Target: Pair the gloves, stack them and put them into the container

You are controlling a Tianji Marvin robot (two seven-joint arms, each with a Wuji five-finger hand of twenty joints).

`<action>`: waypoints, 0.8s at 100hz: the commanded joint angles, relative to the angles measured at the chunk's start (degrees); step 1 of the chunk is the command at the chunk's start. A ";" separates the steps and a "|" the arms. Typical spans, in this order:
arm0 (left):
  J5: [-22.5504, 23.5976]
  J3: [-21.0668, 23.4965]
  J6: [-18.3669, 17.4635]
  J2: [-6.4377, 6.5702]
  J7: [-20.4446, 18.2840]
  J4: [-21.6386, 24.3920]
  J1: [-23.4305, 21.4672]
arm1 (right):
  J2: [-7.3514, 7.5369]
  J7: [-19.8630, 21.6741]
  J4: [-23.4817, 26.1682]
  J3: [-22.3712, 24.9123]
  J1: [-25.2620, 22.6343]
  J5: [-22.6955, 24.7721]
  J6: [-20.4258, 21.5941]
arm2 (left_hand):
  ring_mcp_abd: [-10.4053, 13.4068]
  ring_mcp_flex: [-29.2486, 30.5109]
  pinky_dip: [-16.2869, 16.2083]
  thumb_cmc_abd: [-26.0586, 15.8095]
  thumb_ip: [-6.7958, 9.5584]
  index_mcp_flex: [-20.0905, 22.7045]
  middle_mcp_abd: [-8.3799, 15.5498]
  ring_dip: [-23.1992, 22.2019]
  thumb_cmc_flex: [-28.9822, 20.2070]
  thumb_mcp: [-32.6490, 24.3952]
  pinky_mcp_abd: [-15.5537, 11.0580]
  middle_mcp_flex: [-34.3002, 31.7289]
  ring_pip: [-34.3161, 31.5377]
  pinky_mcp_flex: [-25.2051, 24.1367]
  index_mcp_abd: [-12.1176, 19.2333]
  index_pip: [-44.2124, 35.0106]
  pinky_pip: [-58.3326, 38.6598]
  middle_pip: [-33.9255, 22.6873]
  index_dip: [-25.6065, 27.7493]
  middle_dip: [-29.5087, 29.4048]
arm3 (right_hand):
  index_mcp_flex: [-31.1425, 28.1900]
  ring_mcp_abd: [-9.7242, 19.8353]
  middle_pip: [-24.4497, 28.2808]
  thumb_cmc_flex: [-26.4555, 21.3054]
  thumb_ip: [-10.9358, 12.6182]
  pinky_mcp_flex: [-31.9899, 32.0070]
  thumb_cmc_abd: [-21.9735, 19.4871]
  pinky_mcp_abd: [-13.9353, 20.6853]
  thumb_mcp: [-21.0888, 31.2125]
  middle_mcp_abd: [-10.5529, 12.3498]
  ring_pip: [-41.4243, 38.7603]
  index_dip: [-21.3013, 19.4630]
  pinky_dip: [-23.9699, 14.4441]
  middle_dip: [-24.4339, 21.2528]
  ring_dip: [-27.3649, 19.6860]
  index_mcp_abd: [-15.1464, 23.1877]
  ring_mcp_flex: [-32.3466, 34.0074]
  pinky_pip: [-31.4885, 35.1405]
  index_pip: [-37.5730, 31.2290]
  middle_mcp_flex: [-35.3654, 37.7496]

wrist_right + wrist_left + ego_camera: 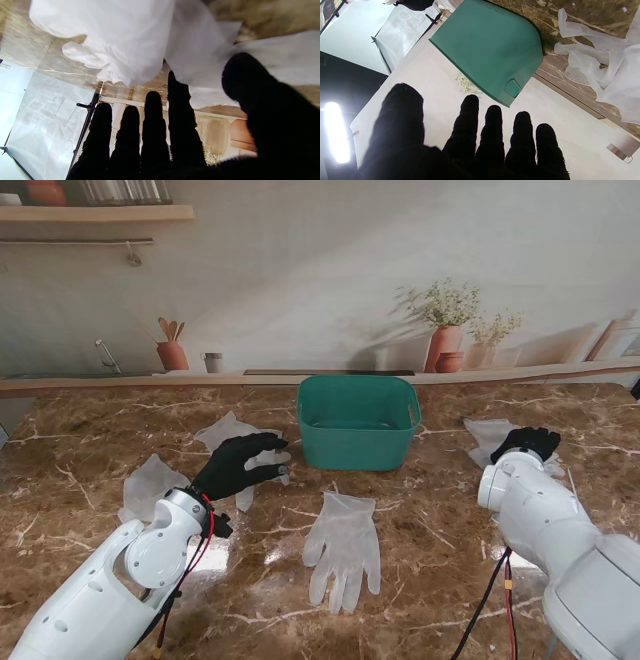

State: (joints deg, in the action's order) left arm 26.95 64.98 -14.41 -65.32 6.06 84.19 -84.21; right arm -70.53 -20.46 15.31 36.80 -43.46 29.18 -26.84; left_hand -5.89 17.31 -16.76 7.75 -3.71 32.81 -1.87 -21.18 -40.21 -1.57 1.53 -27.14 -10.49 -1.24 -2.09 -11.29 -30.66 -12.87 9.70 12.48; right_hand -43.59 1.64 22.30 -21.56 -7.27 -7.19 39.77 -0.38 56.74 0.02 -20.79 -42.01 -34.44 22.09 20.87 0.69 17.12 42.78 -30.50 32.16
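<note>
— Hands?
— Left hand [236,466] spread, palm down over a glove [240,442] left of the container [358,421]. Right hand [527,443] spread too, over the far-right glove [490,437]; contact unclear.
— Count?
— Four gloves, translucent white, limp: another far left [150,485], one flat nearer me [343,544]. One green tub, open-topped, mid-table [90,430].

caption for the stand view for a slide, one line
Both hands, left and right, hover open over translucent gloves beside the green container.

Both hands [236,465] [527,443] open, fingers fwd.
</note>
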 commanded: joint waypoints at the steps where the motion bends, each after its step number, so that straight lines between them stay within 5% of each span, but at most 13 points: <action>1: 0.20 0.09 -0.23 0.10 -0.04 0.20 -0.18 | -0.34 1.02 -0.43 -0.30 -1.56 -0.37 -0.02 | 2.54 -0.72 0.04 -2.53 1.41 1.05 0.18 0.61 -1.25 2.72 -2.22 -0.75 1.21 -0.32 0.17 -0.44 0.36 0.67 0.69 -0.66 | -4.43 0.74 0.92 -3.66 -5.76 -0.20 3.43 -0.81 3.07 1.65 -1.29 4.29 -2.00 2.55 1.64 4.28 1.66 1.32 -6.47 4.19; 4: 0.18 0.10 -0.29 0.10 -0.05 0.19 -0.17 | -0.39 1.16 -0.42 -0.41 -1.77 -0.46 0.26 | 2.61 -0.75 0.08 -2.57 1.41 1.02 0.20 0.62 -1.27 2.71 -2.20 -0.79 1.23 -0.33 0.25 -0.44 0.42 0.66 0.70 -0.66 | -4.80 0.98 1.01 -6.08 -8.30 -0.29 4.94 -0.78 2.59 2.07 -1.85 10.96 -2.23 3.45 2.17 7.02 2.35 1.47 -15.66 6.42; 8: 0.13 0.10 -0.35 0.09 -0.06 0.16 -0.15 | -0.44 1.32 -0.42 -0.78 -2.07 -0.53 0.68 | 2.56 -0.73 0.11 -2.56 1.41 1.11 0.10 0.61 -1.28 2.72 -2.20 -0.83 1.22 -0.31 0.20 -0.48 0.46 0.64 0.74 -0.65 | -7.46 1.31 1.83 -7.97 -9.11 -0.70 6.06 -0.97 3.20 2.95 -2.87 14.75 -2.54 4.36 2.82 10.48 3.82 1.89 -22.53 9.74; 37: -0.39 0.09 -0.92 0.08 -0.16 0.26 -0.37 | -1.07 -1.04 -0.08 -1.21 -4.67 -1.09 8.54 | 2.42 -0.66 0.21 -2.98 1.40 1.22 -0.25 0.55 -1.19 2.75 -1.89 -0.92 1.17 -0.34 0.31 -0.58 0.64 0.62 0.88 -0.63 | -10.69 2.37 1.81 -6.84 -8.03 -0.51 4.82 -0.91 8.87 4.27 -4.75 9.03 -2.93 7.60 4.57 13.56 5.57 1.71 -25.32 13.68; 56: -0.82 0.15 -0.90 0.19 -1.00 0.44 -0.23 | 4.54 -0.15 22.65 14.24 -17.19 10.78 7.34 | 2.14 -0.46 -0.04 -2.89 1.44 1.42 -0.44 0.49 -1.51 2.66 -1.17 -1.14 1.08 -0.36 0.39 -0.76 0.40 0.54 1.03 -0.59 | -9.19 2.23 1.03 -5.44 -7.19 -1.47 1.64 -1.07 9.19 5.07 -5.12 5.11 -3.51 7.83 4.93 16.85 7.88 2.15 -22.81 15.22; 80: -2.07 0.36 0.53 0.33 -2.54 1.27 -0.36 | 5.90 -3.01 39.76 27.66 -29.33 18.83 8.85 | 1.20 0.02 -1.70 -2.72 1.41 2.22 -1.09 0.20 -2.37 2.64 1.57 -1.76 0.91 -0.91 0.66 -1.45 -1.24 0.40 1.49 -0.53 | -8.57 2.18 1.93 -5.48 -7.33 -3.09 0.70 -1.40 9.21 5.83 -6.48 3.02 -4.75 8.37 5.82 17.97 10.82 3.96 -22.02 18.63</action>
State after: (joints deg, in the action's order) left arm 25.14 65.24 -14.51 -65.10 3.81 84.91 -84.31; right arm -64.75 -23.19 53.38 65.09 -70.73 46.71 -17.63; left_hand -5.86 17.31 -17.47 7.18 -3.70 33.45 -2.64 -21.18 -41.59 -1.54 2.93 -27.49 -10.48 -1.24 -2.28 -12.01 -30.66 -12.87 10.82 12.48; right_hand -51.98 3.33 23.82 -26.51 -14.69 -10.38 40.86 -1.90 65.06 4.52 -26.69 -37.36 -37.72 29.49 25.09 14.38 26.56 45.57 -52.67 49.95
